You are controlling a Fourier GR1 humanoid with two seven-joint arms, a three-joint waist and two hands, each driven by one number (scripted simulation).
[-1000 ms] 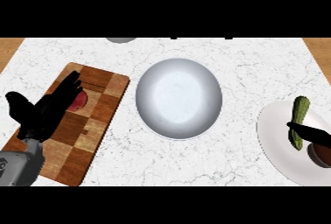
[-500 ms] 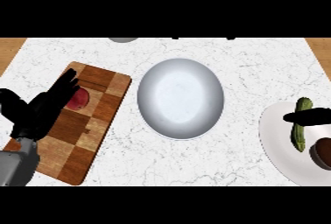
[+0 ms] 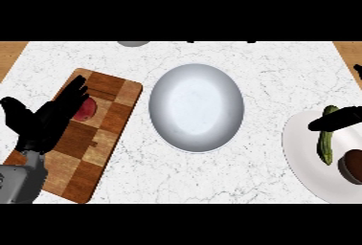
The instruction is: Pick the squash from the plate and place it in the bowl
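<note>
The squash (image 3: pixel 327 139), a slim green piece, lies on the white plate (image 3: pixel 304 148) directly under the right hand (image 3: pixel 336 119). Little of that hand shows beyond a black finger stretched across the squash's upper end, and I cannot tell whether it is curled round the squash or only laid over it. Just below the hand, at the view's right edge, sits a dark round shape (image 3: pixel 351 165) that I cannot identify. The step in hand looks like the grasp itself: the hand is at the squash, which is not yet lifted. The next move calls for fingers and thumb to settle about the squash's narrow body, a lift off the plate, then a carry leftward from the hand to the bowl (image 3: pixel 197 107), which stands near the plate but apart from it on the marble counter (image 3: pixel 268 62). Well beyond the bowl, the left hand (image 3: pixel 46 120) rests open, fingers up, over the wooden cutting board (image 3: pixel 106 129), partly covering a red item (image 3: pixel 86 111).
</note>
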